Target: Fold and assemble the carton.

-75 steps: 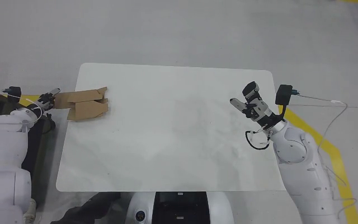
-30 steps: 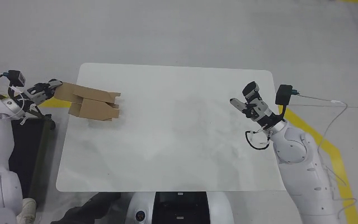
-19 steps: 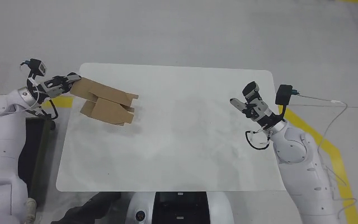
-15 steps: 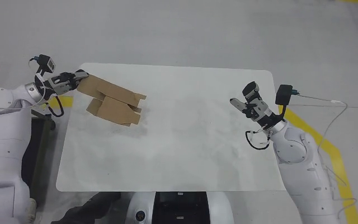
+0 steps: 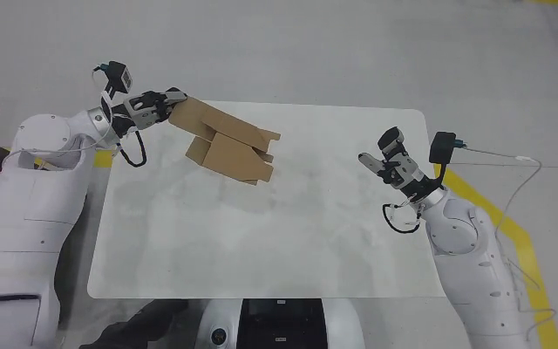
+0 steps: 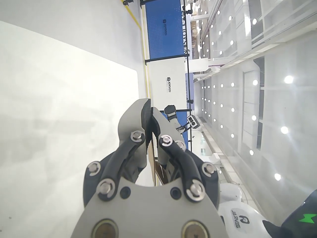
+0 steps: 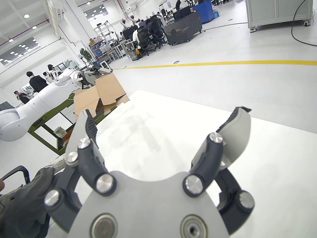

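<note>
My left end effector (image 5: 173,97) is pressed together on one end of the flattened brown cardboard carton (image 5: 228,144), pinching a single panel edge. The carton slants out from that grip over the far left part of the white surface (image 5: 261,253), with its flaps pointing toward the middle. My right end effector (image 5: 377,148) hangs spread and empty near the right edge, well apart from the carton.

I judge the carton to be light and fairly stiff across its panels, but floppy along the scored folds. Held by one end, it will probably sag and swing, and its creases may open where I don't want them to. The board looks dry and not slippery, though a hard pinch could crush the edge. A grip on a main panel near a fold line, with the second end effector on the opposite wall, should suit opening it up better than a grip on a loose flap.

The top view gives the carton's whole outline and its place over the surface. The left wrist view adds the thin cardboard edge (image 6: 151,149) seated between my pads. The right wrist view shows the carton (image 7: 99,95) from the side, raised at the held end. I cannot tell whether its low edge touches the surface.
</note>
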Action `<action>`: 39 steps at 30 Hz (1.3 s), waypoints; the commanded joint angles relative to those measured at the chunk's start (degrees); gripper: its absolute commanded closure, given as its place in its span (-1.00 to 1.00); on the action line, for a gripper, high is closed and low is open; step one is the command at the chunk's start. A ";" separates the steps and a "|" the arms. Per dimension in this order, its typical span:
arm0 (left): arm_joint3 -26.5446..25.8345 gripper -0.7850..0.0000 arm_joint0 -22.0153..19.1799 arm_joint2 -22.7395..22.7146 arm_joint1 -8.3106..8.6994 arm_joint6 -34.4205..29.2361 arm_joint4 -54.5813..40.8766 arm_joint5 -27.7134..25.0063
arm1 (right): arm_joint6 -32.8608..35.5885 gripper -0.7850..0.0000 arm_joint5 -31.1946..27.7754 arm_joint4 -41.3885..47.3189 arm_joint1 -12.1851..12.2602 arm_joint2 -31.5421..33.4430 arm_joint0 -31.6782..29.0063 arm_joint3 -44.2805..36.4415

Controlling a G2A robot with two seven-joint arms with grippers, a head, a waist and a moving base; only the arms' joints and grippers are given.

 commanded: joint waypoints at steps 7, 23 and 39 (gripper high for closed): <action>-1.99 1.00 -2.47 5.80 -1.24 2.35 3.80 2.17 | 0.00 -1.00 0.00 0.00 0.00 0.00 0.00 0.00; -1.44 1.00 -2.82 6.30 -1.36 1.91 3.97 1.92 | 0.00 -1.00 0.00 0.00 0.00 0.00 0.00 0.00; -1.44 1.00 -2.82 6.30 -1.36 1.91 3.97 1.92 | 0.00 -1.00 0.00 0.00 0.00 0.00 0.00 0.00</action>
